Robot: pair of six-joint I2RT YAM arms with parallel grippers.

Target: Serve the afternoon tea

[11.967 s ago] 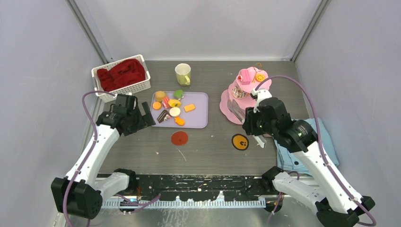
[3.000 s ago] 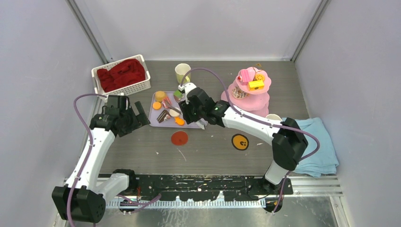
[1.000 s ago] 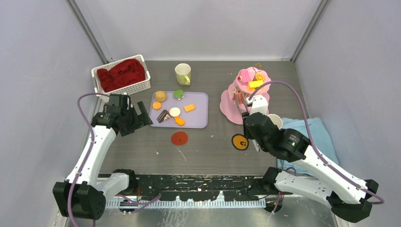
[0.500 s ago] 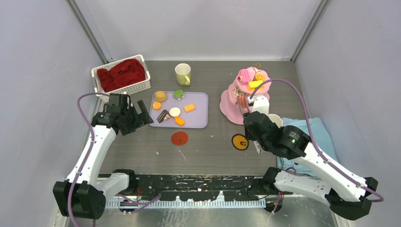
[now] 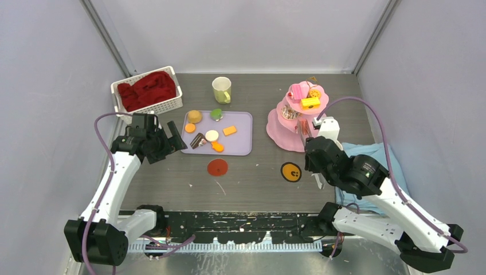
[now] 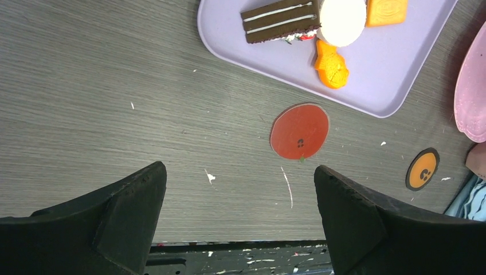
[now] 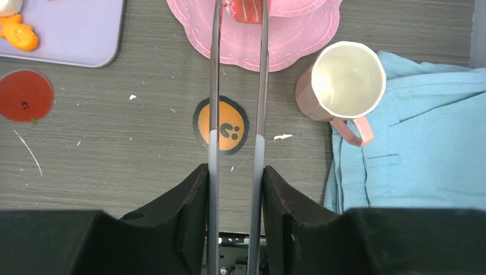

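sweets are laid out on the lilac tray [image 5: 240, 144] at centre-left of the counter [image 5: 252, 177]: a chocolate cake slice [image 6: 281, 22], a white round [image 6: 342, 20], an orange fish [image 6: 331, 64] and an orange square [image 6: 387, 10] are seen from the left wrist, and a tan round [image 5: 195, 116], a green piece [image 5: 216, 114] and a small orange disc [image 5: 189, 128] lie toward the far side. the left end effector [image 6: 238, 169] is held spread wide above bare counter, just off the tray's near left corner. the pink stand [image 5: 278, 129] is placed right of the tray, with sweets on its upper tiers, among them a pink one [image 5: 296, 91] and a yellow one [image 5: 310, 102] on top. the right end effector [image 7: 239, 4] is poised over the stand's bottom tier with its metal tongs [image 7: 214, 86] close together, and a red-and-white sweet [image 7: 249, 11] is pinched between them; whether the sweet touches the tier cannot be told. the pink mug [image 7: 344, 80] is stood upright just beside the stand, its handle at the edge of the blue towel [image 7: 412, 137]. an orange coaster [image 7: 220, 126] is seen beneath the tongs, and a red coaster [image 6: 300, 130] lies near the tray's front edge. the pale mug [image 5: 221, 89] is set upright behind the tray, and a white basket [image 5: 150, 109] of red cloth [image 5: 148, 89] is placed at the far left.
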